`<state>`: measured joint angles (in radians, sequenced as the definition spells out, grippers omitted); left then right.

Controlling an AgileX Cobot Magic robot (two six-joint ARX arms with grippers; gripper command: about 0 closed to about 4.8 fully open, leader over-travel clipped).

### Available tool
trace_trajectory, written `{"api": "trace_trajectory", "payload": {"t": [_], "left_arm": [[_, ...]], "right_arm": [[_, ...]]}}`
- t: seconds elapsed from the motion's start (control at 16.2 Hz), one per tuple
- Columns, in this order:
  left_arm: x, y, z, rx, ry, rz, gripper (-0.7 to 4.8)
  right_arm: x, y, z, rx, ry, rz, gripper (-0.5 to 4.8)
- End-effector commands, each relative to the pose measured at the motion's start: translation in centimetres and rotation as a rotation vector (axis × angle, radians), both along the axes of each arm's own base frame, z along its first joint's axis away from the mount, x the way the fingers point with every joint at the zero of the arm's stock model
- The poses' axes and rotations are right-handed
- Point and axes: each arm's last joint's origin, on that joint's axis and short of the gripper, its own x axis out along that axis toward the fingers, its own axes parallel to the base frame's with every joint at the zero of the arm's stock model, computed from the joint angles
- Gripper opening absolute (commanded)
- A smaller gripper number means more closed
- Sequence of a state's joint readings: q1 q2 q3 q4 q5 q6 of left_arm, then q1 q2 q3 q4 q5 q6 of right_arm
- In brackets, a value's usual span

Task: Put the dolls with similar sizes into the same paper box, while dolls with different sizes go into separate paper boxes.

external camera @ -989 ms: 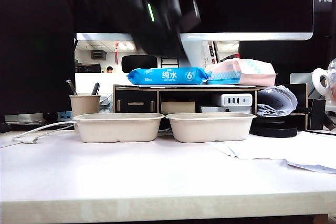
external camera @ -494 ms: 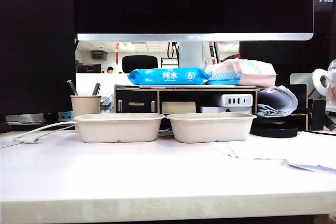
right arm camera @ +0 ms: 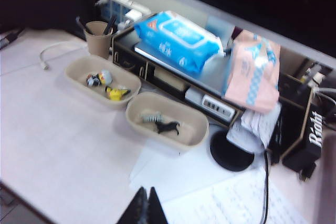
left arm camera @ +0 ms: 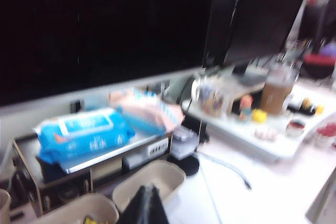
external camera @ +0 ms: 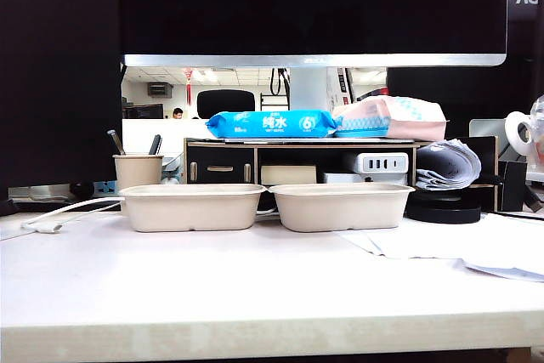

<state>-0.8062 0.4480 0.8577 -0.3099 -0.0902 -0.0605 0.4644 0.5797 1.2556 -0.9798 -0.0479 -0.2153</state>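
Two beige paper boxes stand side by side mid-table, the left box (external camera: 194, 207) and the right box (external camera: 342, 206); from the exterior view their insides are hidden and no arm shows. In the right wrist view the left box (right arm camera: 83, 68) holds a black-white-yellow striped doll (right arm camera: 98, 78) and a yellow doll (right arm camera: 116, 93). The right box (right arm camera: 190, 124) holds a tiny white-grey striped doll (right arm camera: 149, 117) and a black four-legged doll (right arm camera: 168, 127). My right gripper (right arm camera: 147, 192) hangs shut and empty, high over the papers. My left gripper (left arm camera: 148, 190) is shut and empty above the boxes (left arm camera: 168, 169).
A pen cup (external camera: 137, 169) stands behind the left box. A wooden shelf (external camera: 297, 159) carries a blue wipes pack (external camera: 270, 122) and a pink pack (external camera: 391, 116) under a big monitor. A white cable (external camera: 59, 214) lies at left, loose papers (external camera: 450, 248) at right.
The blurred dark arm seen over the shelf a second ago has left the exterior view. The boxes have not moved.
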Motion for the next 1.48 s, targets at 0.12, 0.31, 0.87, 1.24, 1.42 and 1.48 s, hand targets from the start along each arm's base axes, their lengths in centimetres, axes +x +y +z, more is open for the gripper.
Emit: {"api": "trace_trajectory", "payload": {"t": [0.12,0.31,0.87,1.24,1.42,1.48], "left_arm": [[-2.9,3.0,0.4,-0.095,-0.092,-0.001,-0.04],[-3.4,3.6,0.5,-0.110,-0.114,0.002,-0.04],[1.4,5.2,-7.8,0.101,-0.091,0.763,-0.04],[3.9,6.3,-18.7,0.000,0.072,0.844,-0.04],[3.8,6.7,-20.0,-0.008,0.073,0.876,-0.04],[3.8,6.6,-20.1,-0.009,0.065,0.857,-0.04]], "right_arm": [[-2.9,-1.4,-0.5,0.016,-0.017,0.003,-0.05],[-4.0,-2.0,-0.6,0.036,-0.057,0.003,-0.05],[-5.0,-2.5,-0.7,0.052,-0.090,0.000,-0.05],[-5.0,-2.5,-0.6,0.052,-0.091,0.000,-0.05],[-5.0,-2.5,-0.6,0.052,-0.091,0.000,-0.05],[-5.1,-2.5,-0.6,0.052,-0.091,0.000,-0.05]]}}
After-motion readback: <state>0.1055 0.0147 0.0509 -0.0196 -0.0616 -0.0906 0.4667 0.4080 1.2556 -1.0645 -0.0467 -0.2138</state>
